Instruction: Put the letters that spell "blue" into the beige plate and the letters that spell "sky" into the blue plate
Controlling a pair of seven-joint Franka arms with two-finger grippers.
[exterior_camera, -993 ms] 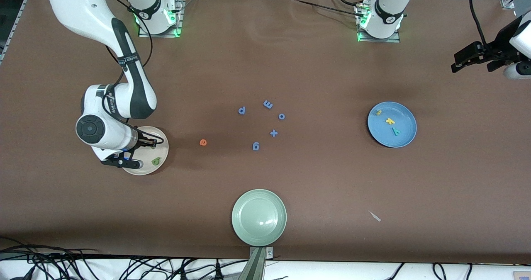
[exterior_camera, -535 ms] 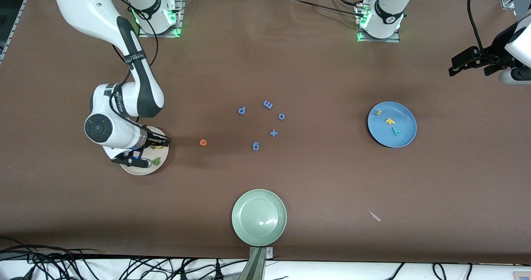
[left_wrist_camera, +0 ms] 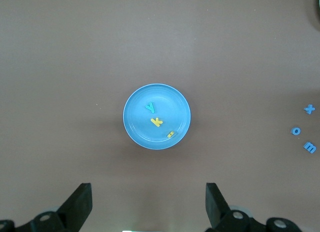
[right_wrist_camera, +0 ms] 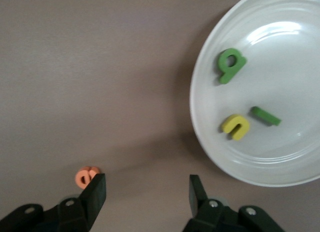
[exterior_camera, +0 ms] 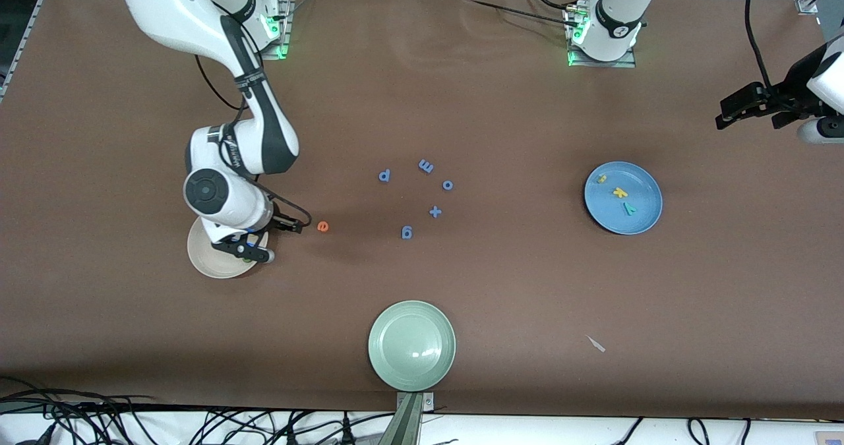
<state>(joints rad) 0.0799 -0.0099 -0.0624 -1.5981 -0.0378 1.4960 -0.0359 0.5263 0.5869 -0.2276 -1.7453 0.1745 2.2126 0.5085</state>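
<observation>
The beige plate (exterior_camera: 203, 260) (right_wrist_camera: 300, 157) lies toward the right arm's end and holds a green b (right_wrist_camera: 231, 64), a yellow u (right_wrist_camera: 235, 126) and a thin green l (right_wrist_camera: 265, 116). An orange e (exterior_camera: 322, 226) (right_wrist_camera: 87, 176) lies on the table beside that plate. My right gripper (exterior_camera: 271, 240) (right_wrist_camera: 146, 192) hangs open and empty over the plate's rim and the bare table, with the e just outside one finger. The blue plate (exterior_camera: 643, 217) (left_wrist_camera: 140, 134) holds a yellow s (exterior_camera: 601, 178), a yellow k (exterior_camera: 619, 192) and a teal y (exterior_camera: 630, 208). My left gripper (exterior_camera: 752, 117) (left_wrist_camera: 148, 202) waits open, high over the left arm's end.
A pale green plate (exterior_camera: 412, 346) sits near the front edge. Blue foam pieces lie mid-table: p (exterior_camera: 384, 175), m (exterior_camera: 426, 166), o (exterior_camera: 448, 185), plus sign (exterior_camera: 434, 211) and g (exterior_camera: 407, 233). A small white scrap (exterior_camera: 596, 344) lies nearer the camera than the blue plate.
My right gripper has opened and moved from over the beige plate's middle toward the orange e. The left arm has barely shifted.
</observation>
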